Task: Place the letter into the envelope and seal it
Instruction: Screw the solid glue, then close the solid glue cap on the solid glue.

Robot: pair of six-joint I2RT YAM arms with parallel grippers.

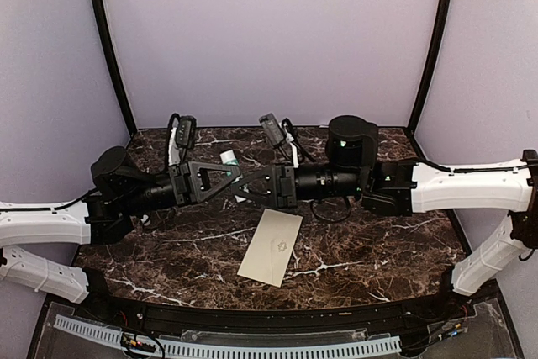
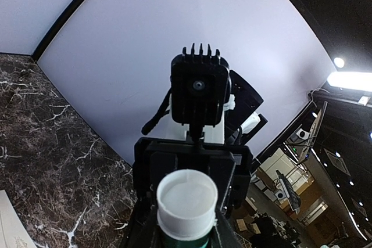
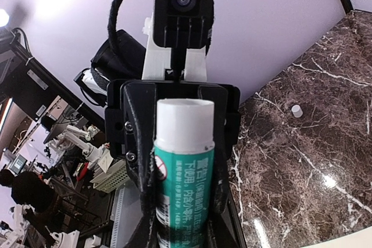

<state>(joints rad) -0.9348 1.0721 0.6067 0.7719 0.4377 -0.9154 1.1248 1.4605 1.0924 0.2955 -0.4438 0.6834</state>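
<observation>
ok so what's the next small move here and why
Probably ease the left gripper open, so the glue stick passes to the right gripper. Both seem to clasp it in mid-air, and the envelope lies on the table below, likely needing glue.

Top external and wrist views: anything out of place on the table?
A small white round piece lies loose on the marble table. The envelope lies skewed to the table edge. Nothing looks spilled or damaged.
</observation>
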